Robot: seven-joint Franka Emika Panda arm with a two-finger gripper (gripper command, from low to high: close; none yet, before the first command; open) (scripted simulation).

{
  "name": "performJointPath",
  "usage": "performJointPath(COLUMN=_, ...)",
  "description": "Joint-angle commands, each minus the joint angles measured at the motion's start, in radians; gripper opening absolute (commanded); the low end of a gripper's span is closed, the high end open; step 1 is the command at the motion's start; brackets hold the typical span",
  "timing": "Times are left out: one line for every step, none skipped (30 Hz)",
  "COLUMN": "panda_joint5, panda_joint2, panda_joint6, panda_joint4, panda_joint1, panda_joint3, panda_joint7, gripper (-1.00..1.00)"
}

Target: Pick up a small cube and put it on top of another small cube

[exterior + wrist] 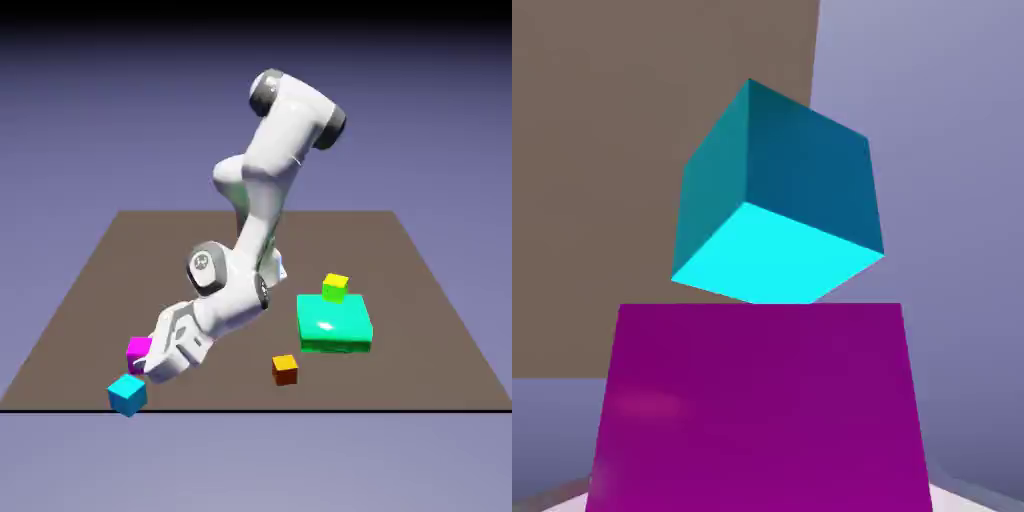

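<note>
No legible text, labels, brand marks, numbers or signs were found in either view, except a small round emblem on the grey cap of the arm's joint. All other visible surfaces were plain and unmarked.
</note>
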Motion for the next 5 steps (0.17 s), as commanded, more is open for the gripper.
performJointPath(panda_joint5=-0.005, panda_joint2=0.036, panda_joint6=0.029, panda_joint4=0.017, panda_joint1=-0.027, panda_joint3=0.006, panda_joint7=0.012, gripper=-1.00)
performJointPath(panda_joint5=-0.006, panda_joint2=0.047, panda_joint6=0.037, panda_joint4=0.022, panda_joint1=-0.035, panda_joint3=0.008, panda_joint7=0.016, gripper=-1.00)
performJointPath(panda_joint5=-0.006, panda_joint2=0.047, panda_joint6=0.037, panda_joint4=0.022, panda_joint1=-0.035, panda_joint3=0.008, panda_joint7=0.016, gripper=1.00)
performJointPath(panda_joint5=-0.006, panda_joint2=0.047, panda_joint6=0.037, panda_joint4=0.022, panda_joint1=-0.035, panda_joint3=0.008, panda_joint7=0.016, gripper=1.00)
performJointPath(panda_joint5=-0.002, panda_joint2=0.011, panda_joint6=0.009, panda_joint4=0.005, panda_joint1=-0.008, panda_joint3=0.002, panda_joint7=0.004, gripper=1.00)
